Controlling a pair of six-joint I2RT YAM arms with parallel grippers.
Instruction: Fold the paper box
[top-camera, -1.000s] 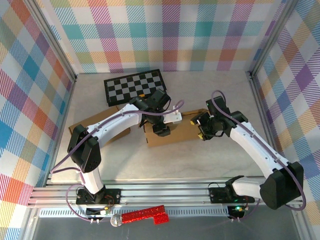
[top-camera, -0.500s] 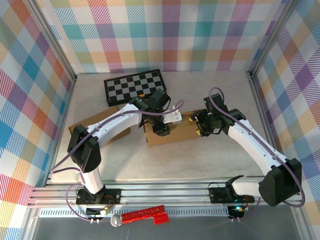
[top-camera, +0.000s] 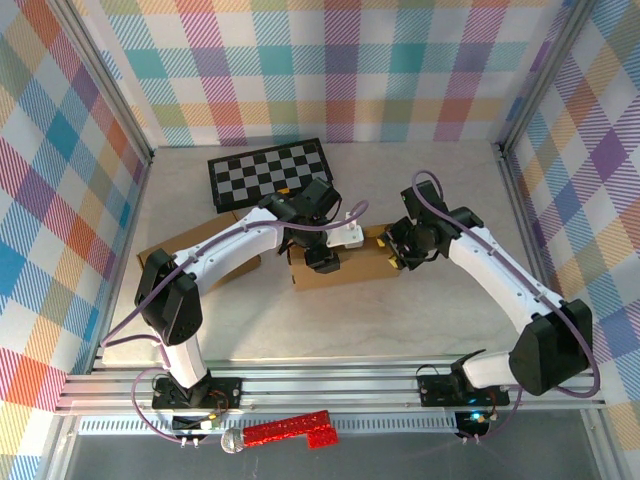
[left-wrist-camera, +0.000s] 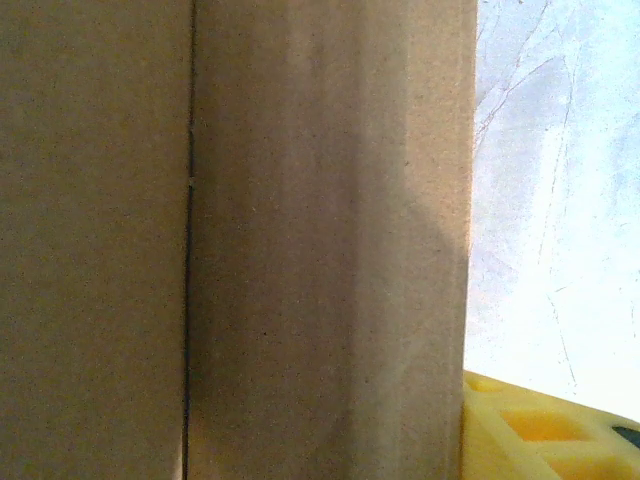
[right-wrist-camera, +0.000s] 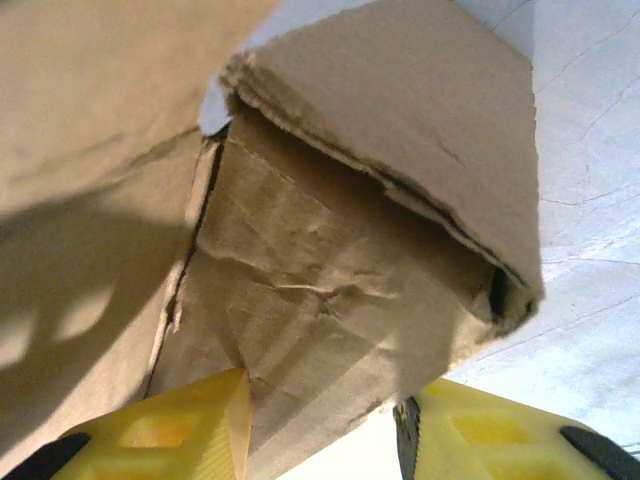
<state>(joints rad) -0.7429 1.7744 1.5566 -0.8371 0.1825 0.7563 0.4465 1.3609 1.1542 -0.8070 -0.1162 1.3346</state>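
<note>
text: none legible | labels/brands: none | numbers/signs: none | paper box (top-camera: 350, 272): unprinted faces

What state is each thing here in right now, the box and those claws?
Box: partly folded.
Left gripper: against box; opening hidden.
Right gripper: straddling box flap; grip unclear.
Checkerboard: lying flat, untouched.

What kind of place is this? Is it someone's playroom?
Probably a robot testing booth, not a playroom: a left arm and right arm are bolted to a metal rail, checked walls close in the table, and a paper box and chessboard lie there.
</note>
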